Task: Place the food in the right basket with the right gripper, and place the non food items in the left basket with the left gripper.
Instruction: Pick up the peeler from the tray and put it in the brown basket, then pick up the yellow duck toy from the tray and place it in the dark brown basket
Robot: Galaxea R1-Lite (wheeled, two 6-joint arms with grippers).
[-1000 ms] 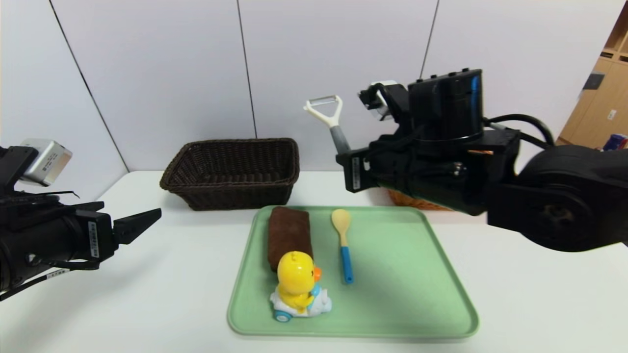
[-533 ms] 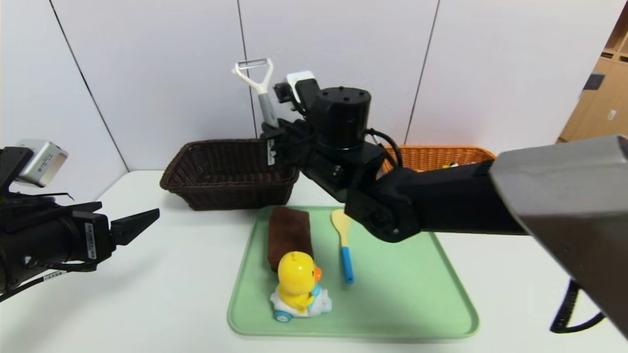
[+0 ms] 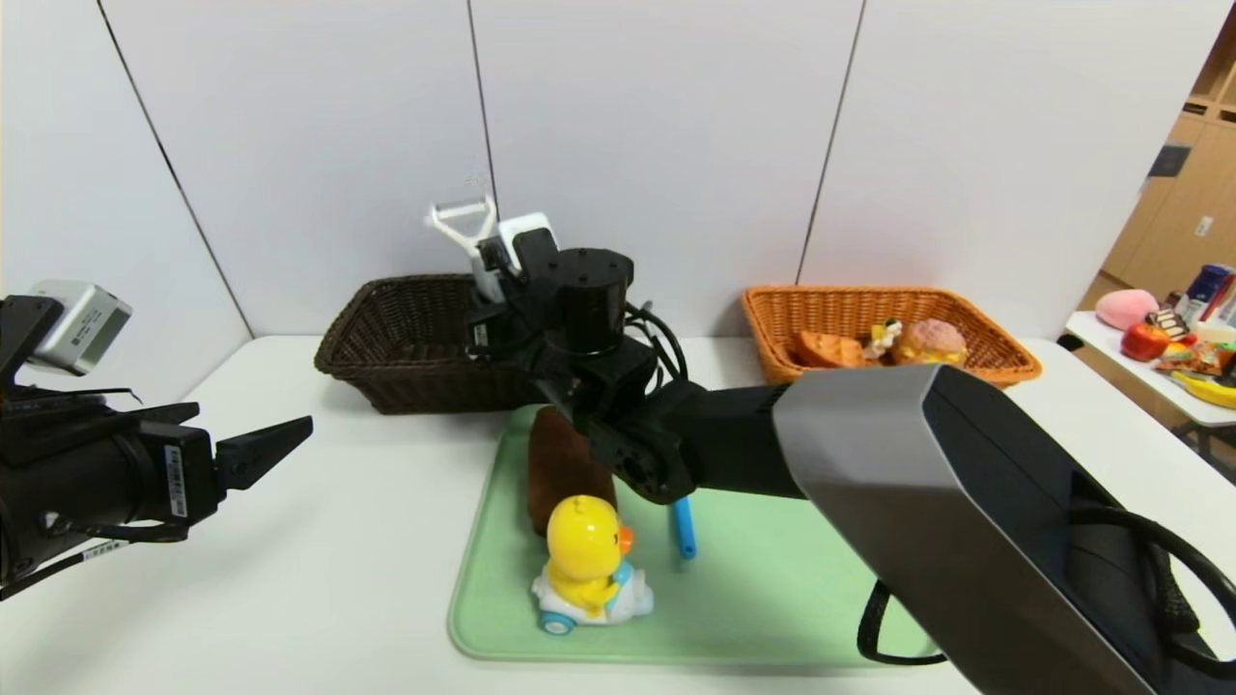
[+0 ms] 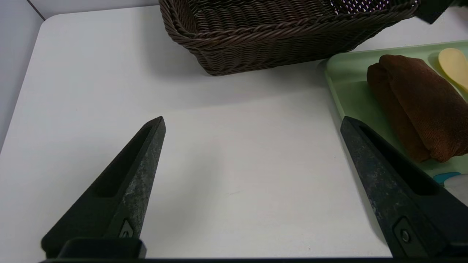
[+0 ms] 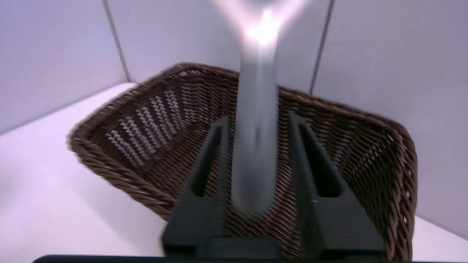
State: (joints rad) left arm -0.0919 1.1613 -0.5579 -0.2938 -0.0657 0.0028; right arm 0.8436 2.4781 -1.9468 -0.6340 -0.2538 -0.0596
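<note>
The right arm reaches across the green tray [image 3: 772, 598], blocking most of the yellow spoon [image 3: 684, 529], so only its blue handle shows. It also hides the far end of the folded brown towel [image 3: 555, 468]. The yellow duck toy [image 3: 584, 555] stands at the tray's near edge, just in front of the towel.

Behind the tray's left corner sits the dark brown left basket [image 3: 386, 338]. No contents show in the part of it in view. The right tool [image 5: 256, 120] hangs over this basket. Its fingers are slightly parted, with a thin gap on each side of the grey handle of the peeler [image 3: 462, 224], which stands upright between them, white head uppermost.

Behind the tray's right corner, the orange-tan right basket [image 3: 1004, 362] holds the waffle wedge [image 3: 826, 349] and the bun [image 3: 930, 340].

The left tool [image 4: 253, 120] hovers over the bare white surface [image 3: 338, 541] left of the tray, spread wide and holding nothing.
</note>
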